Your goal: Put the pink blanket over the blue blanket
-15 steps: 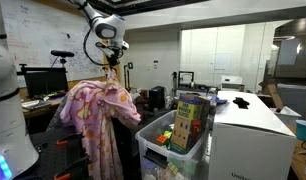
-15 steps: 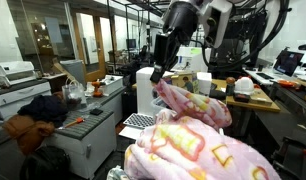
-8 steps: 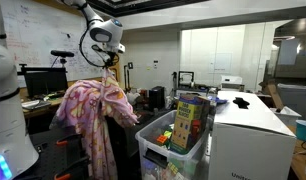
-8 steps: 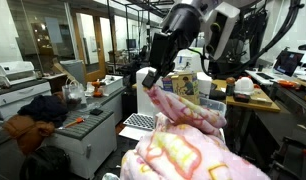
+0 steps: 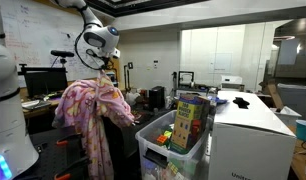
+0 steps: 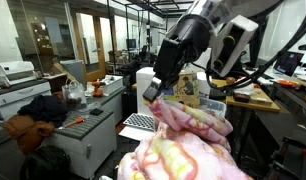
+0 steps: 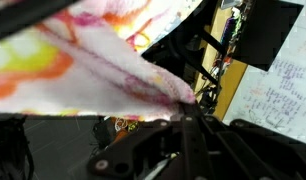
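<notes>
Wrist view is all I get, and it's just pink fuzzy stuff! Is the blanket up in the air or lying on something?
Observer: Mostly lying on something. In an exterior view the gripper holds the pink blanket by one pinched bit, and the rest lies draped below it.
Operator: Is anything close beside it?
Observer: Yes, a clear bin full of colourful toys stands next to the draped cloth, with a white cardboard box beyond it.
Operator: Where's the blue blanket?
Observer: I can't make it out in any view. In an exterior view the pink blanket heaps up in the foreground below the gripper.
</notes>
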